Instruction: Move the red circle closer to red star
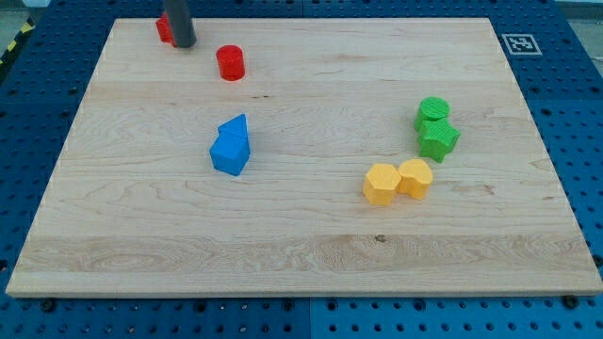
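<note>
The red circle (230, 63) is a short red cylinder near the view's top left of the wooden board (301, 254). The red star (164, 28) lies further up and left, mostly hidden behind the rod. My tip (183, 44) stands just right of the red star and left of the red circle, apart from the circle by a small gap.
Two blue blocks (231, 146) touch each other left of the middle. A green circle (432, 110) and a green star (438, 138) sit together at the right. Two yellow blocks (398, 181) touch below them. A marker tag (520, 43) is at the top right corner.
</note>
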